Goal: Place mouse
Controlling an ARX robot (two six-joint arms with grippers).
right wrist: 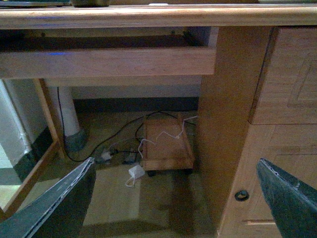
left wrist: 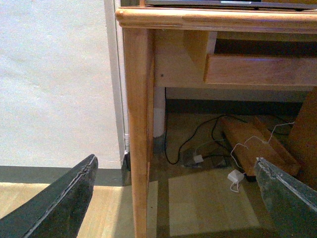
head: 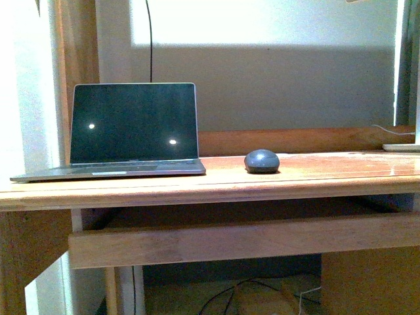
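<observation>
Both grippers hang low in front of the desk with their jaws spread wide and nothing between them: the left gripper (left wrist: 176,198) shows only two dark fingertips (left wrist: 64,203) at the picture's lower corners, and the right gripper (right wrist: 176,198) shows the same, its fingertips (right wrist: 59,206) cut off by the frame edge, so the rest of each arm is out of sight. Neither arm appears in the front view. The mouse (head: 262,161) sits on the desk top (head: 308,174), well above both grippers and apart from them, and only its dark lower part can be seen from the right wrist camera, at the picture's top edge. Just beside the mouse, on the left gripper's side, stands an open laptop (head: 131,128) with a dark screen carrying two small bright reflections. A white flat thing (head: 401,147) lies at the far right end of the desk, cut off by the frame and too partial to name. Between the grippers and the mouse runs the desk's front edge and a wooden rail (head: 243,239) below it. Under the desk, beyond the left gripper, black cables (left wrist: 198,136) and a white plug (left wrist: 234,177) lie on the floor; beyond the right gripper sits a low wooden tray (right wrist: 166,144), and a drawer front with a small round fitting (right wrist: 241,195) stands near its right fingertip.
</observation>
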